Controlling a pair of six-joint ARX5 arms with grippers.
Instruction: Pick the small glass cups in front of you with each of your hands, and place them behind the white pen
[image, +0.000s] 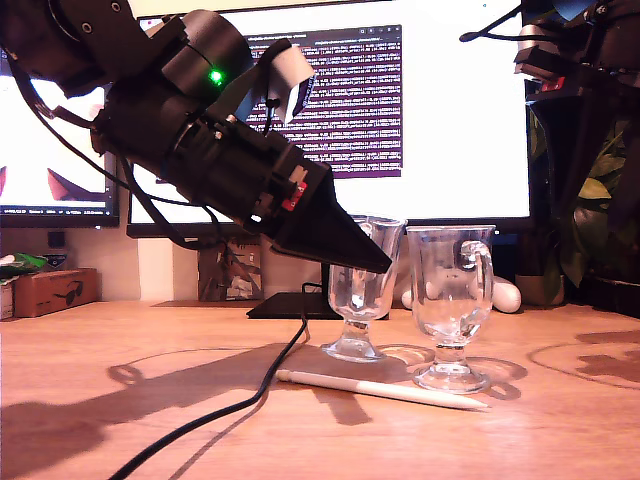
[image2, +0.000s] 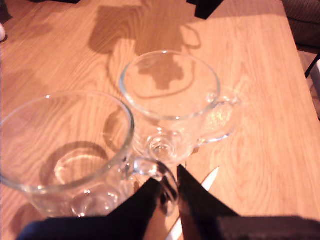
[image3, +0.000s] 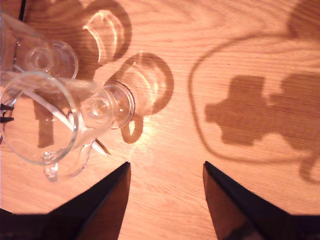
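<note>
Exterior view: two glass cups, one (image: 362, 285) held tilted at centre, the other (image: 452, 300) standing right of it, are behind the white pen (image: 380, 388) on the wooden table (image: 150, 400); brittle, slick, top-heavy.

First wrist view: my first gripper (image2: 167, 186) pinches the handle (image2: 161, 175), the best hold.

Second wrist view: my second gripper (image3: 166, 172) gapes, empty

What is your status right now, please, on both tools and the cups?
First tool nearly shut around near cup's handle. Second tool open, high, clear of far cup. Right cup standing behind the white pen, the other held tilted. Black cable by the pen, not blocking.
</note>
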